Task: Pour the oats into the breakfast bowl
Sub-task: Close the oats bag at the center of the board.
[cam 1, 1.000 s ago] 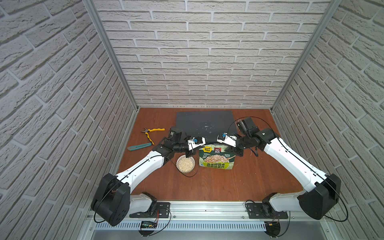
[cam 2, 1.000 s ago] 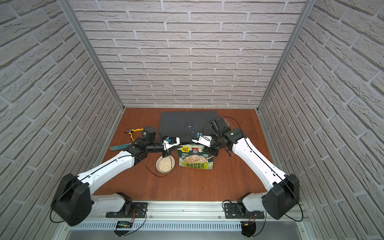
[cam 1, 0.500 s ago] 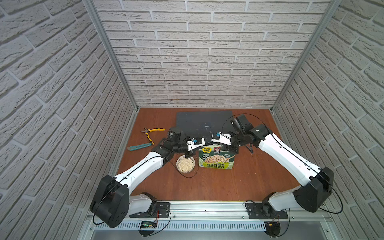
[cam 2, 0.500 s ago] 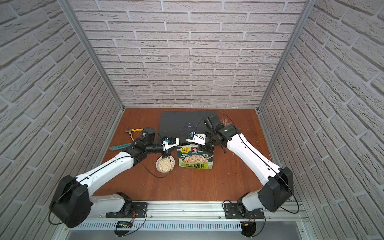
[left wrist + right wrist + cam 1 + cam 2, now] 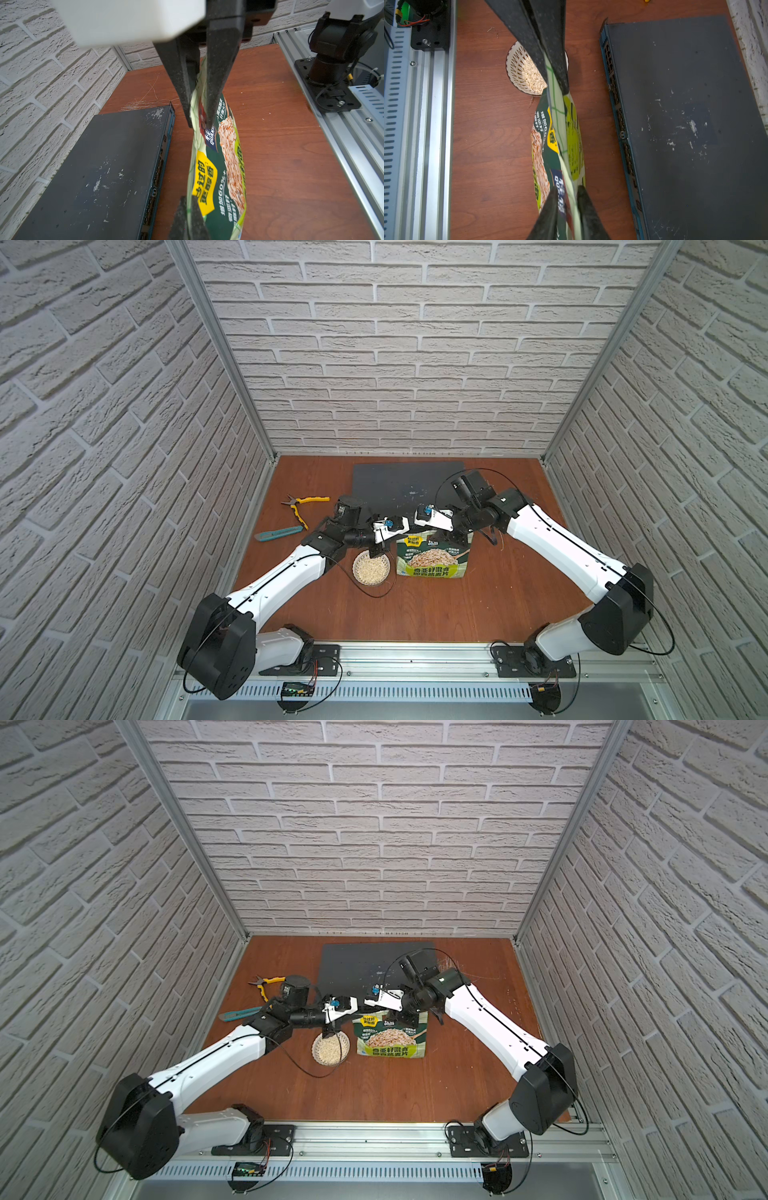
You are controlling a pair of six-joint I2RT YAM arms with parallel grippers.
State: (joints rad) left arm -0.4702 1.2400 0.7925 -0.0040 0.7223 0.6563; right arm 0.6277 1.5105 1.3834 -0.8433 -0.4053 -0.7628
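The green pouch (image 5: 433, 562) (image 5: 392, 1040) with the oat picture stands upright on the brown table. Just left of it sits the white breakfast bowl (image 5: 355, 570) (image 5: 316, 1050), holding pale oats (image 5: 371, 570) (image 5: 532, 74). My left gripper (image 5: 379, 552) (image 5: 189, 201) is shut on the pouch's top edge at the bowl end. My right gripper (image 5: 451, 540) (image 5: 568, 189) is part open around the same top edge further right. The right wrist view shows the pouch (image 5: 560, 135) stretched between both grippers, with the bowl (image 5: 515, 68) beside the left gripper (image 5: 557, 89).
A dark flat device (image 5: 405, 485) lies behind the pouch, close to it. Yellow-handled pliers (image 5: 305, 506) and a teal knife (image 5: 278, 533) lie at the back left. A black cable (image 5: 374, 593) loops in front of the bowl. The aluminium rail (image 5: 415, 659) runs along the front edge.
The right gripper has slid left along the pouch's top and is still part open around it. The left arm, pouch and bowl have stayed where they were.
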